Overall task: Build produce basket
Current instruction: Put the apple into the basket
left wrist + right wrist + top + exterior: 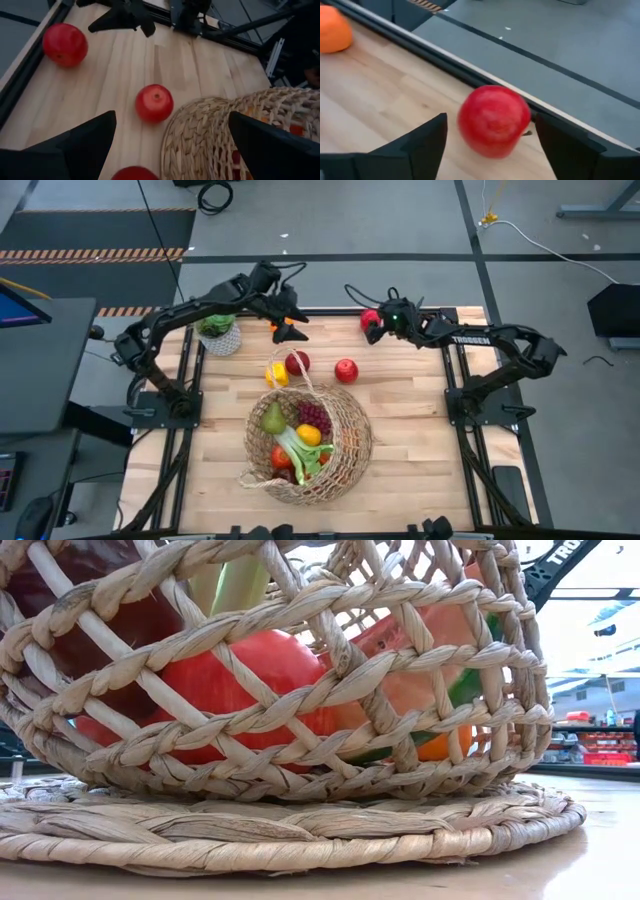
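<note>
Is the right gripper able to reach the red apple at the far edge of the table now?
Probably yes: the right gripper is open, the red apple sits between its fingers, nothing blocks it.

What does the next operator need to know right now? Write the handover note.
Left gripper: open, empty, near the table's far edge by the orange.
Right gripper: open around a red apple at the far edge, not clearly gripping.
Basket: mid-table, already holding a pear, grapes, leek and an orange.
Left to load: that apple, the loose apple, the dark apple, the yellow bell pepper by the basket rim, and the far-edge orange.
</note>
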Available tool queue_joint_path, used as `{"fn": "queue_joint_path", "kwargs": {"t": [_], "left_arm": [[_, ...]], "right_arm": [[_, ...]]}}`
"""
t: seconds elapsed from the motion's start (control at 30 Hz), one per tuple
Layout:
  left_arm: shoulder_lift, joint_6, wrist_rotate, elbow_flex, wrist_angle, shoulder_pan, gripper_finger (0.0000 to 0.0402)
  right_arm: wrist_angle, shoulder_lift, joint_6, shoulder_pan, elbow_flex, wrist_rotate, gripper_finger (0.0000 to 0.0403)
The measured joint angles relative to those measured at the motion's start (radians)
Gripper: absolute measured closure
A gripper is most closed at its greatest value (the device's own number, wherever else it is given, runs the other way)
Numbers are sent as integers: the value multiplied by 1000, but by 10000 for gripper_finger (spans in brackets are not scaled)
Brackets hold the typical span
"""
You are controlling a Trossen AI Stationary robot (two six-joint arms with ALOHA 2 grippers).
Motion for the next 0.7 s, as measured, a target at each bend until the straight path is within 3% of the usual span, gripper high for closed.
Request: {"fn": "queue_joint_path", "kwargs": {"t": [0.3,0.7], "left_arm": [[-164,12,5,-172,135,-23,8],[-295,-48,1,-390,289,-28,8]], "right_arm": [[134,198,-21,-13,0,-5,11],[221,262,-30,-55,34,-36,4]]}}
